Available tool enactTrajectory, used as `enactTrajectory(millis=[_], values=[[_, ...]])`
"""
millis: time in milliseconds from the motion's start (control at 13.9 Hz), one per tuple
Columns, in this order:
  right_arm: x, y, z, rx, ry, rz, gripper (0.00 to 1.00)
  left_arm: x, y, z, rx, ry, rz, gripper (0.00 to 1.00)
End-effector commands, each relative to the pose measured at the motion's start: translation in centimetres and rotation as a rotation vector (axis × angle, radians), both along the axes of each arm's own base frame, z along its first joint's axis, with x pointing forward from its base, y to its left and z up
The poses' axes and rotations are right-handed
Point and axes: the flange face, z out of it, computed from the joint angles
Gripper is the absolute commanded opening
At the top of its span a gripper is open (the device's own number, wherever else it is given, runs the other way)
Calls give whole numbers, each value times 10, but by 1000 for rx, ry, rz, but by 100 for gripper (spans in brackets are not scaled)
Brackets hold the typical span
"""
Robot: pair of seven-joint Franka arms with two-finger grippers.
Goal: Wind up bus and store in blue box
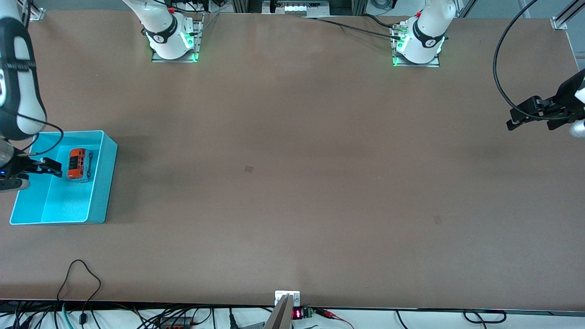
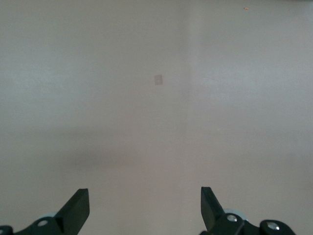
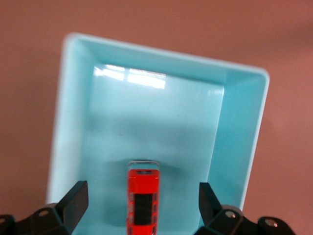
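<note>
Blue box [image 1: 103, 183] holds the bus [image 1: 77, 164] (released); right gripper [image 1: 48, 167] spread wide above

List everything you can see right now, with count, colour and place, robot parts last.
bus: one, orange, lying in the box, free of both grippers
box: one, light blue, on the table at the right arm's end
table: one, brown, under everything
cables: several, dark, along the table edge nearest the front camera
right gripper: one, black, open, over the box above the bus
left gripper: one, black, open, waiting over bare table at the left arm's end
</note>
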Motion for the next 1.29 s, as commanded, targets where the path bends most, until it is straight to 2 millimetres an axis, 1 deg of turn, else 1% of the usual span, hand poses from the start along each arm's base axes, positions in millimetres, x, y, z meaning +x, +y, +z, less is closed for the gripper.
enactTrajectory(millis=[0, 72, 143, 215, 287, 430, 502, 574, 646, 789, 1219], values=[[-16, 26, 78, 27, -4, 37, 100, -4, 0, 8, 15, 0, -12, 100], [-27, 38, 99, 47, 20, 41, 100, -4, 0, 8, 16, 0, -12, 100], [-34, 62, 124, 69, 36, 65, 100, -4, 0, 8, 15, -2, -12, 100], [-40, 76, 145, 78, 49, 59, 100, -3, 0, 7, 13, -3, -12, 100], [-43, 92, 163, 83, 59, 34, 100, -3, 0, 7, 13, -3, -12, 100], [-45, 134, 195, 79, 113, -31, 100, -3, -1, 8, 16, -5, -17, 100], [-46, 152, 206, 74, 127, -42, 100, -3, 0, 8, 16, -8, -14, 100], [-47, 164, 211, 79, 144, -67, 100, -2, -1, 7, 15, -8, -17, 100], [-51, 178, 212, 86, 169, -144, 100, -2, 0, 7, 15, -8, -14, 100], [-51, 191, 213, 74, 164, -153, 100, -2, -1, 7, 15, -6, -15, 100], [-51, 195, 212, 73, 174, -149, 100, -2, 2, 7, 20, -8, -17, 100]])
